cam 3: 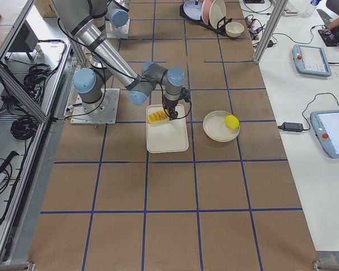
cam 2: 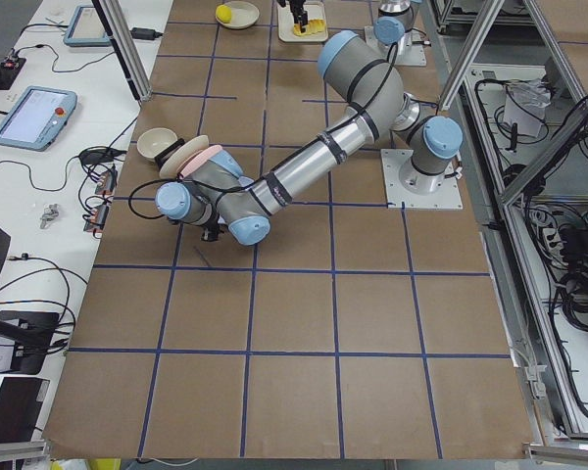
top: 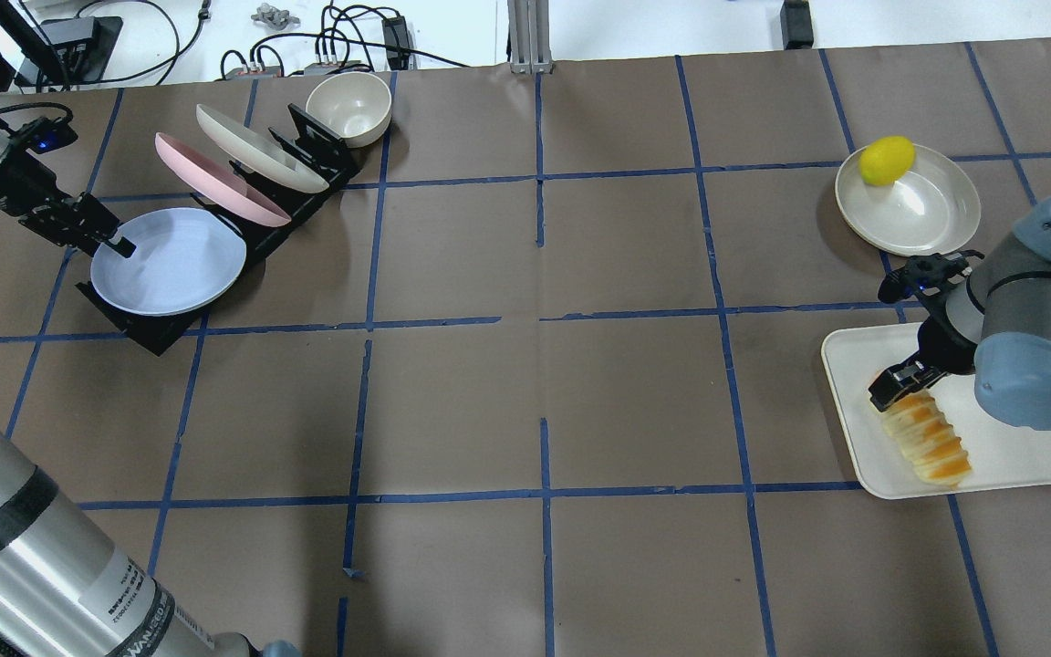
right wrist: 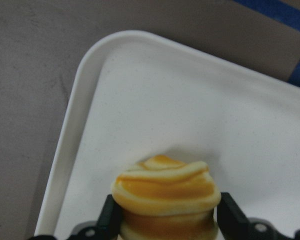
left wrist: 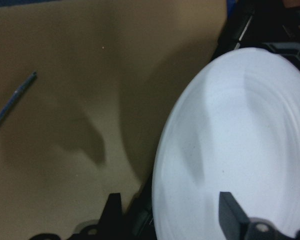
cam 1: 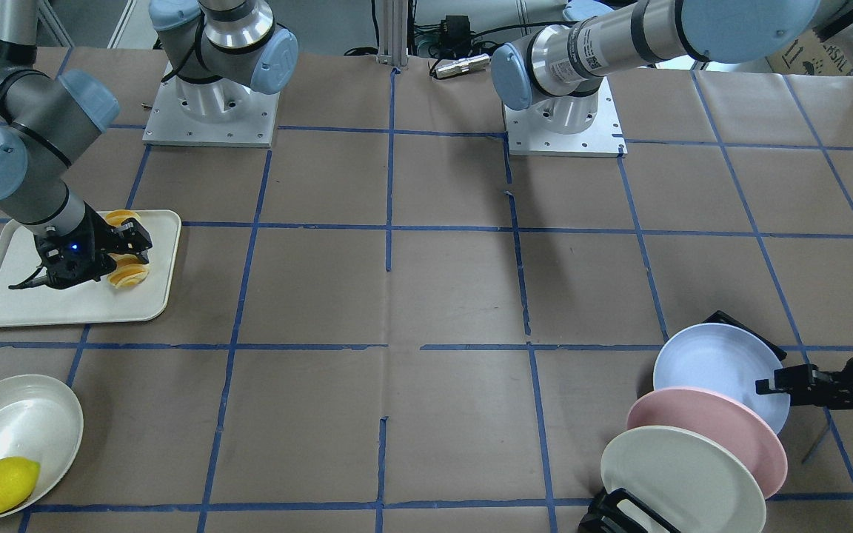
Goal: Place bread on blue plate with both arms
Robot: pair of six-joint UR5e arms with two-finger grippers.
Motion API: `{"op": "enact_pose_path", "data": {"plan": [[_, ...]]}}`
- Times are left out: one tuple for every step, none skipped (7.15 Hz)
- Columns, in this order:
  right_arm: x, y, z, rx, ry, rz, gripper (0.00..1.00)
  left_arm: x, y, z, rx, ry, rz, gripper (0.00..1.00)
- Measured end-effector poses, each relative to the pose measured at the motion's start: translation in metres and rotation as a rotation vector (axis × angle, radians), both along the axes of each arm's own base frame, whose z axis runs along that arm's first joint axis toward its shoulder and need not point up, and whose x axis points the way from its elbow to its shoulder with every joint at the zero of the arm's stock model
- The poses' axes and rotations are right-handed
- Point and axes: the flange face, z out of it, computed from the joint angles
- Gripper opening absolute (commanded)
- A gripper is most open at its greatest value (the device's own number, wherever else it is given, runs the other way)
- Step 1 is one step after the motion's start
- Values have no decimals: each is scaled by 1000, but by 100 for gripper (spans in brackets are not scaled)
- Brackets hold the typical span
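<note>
The bread [top: 931, 443], a loaf striped orange and pale yellow, lies on a cream tray [top: 1018, 456] at the table's right end. My right gripper [top: 890, 388] is down over the loaf's far end. In the right wrist view its fingers [right wrist: 110, 217] stand open on either side of the bread [right wrist: 165, 190]. The blue plate [top: 170, 260] leans in the front slot of a black rack. My left gripper [top: 115, 245] is at its left rim. In the left wrist view its open gripper [left wrist: 171, 215] straddles the rim of the blue plate [left wrist: 240, 150].
A pink plate [top: 215, 178] and a cream plate [top: 261, 146] stand behind the blue one in the rack [top: 306, 146]. A cream bowl [top: 349, 105] sits beyond the rack. A yellow lemon [top: 886, 160] lies in a cream dish [top: 927, 205] beyond the tray.
</note>
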Motion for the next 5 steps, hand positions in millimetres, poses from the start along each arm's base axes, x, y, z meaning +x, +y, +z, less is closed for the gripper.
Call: {"op": "enact_pose_path", "data": {"plan": [[0,0,0,-3,3,-1,4,1,-1,4,-3,-9,0,13],[-1,-1,2,-8,7,-2,4,2,-3,11,-11,-18,1,12],[-2,-3,10,-26,17,-2,4,3,-4,17,-17,-25,2,12],[0,-5,34,-70,41,0,4,4,-4,23,-23,-30,2,12],[5,-4,66,-117,65,-2,4,4,-5,33,-30,-37,2,12]]}}
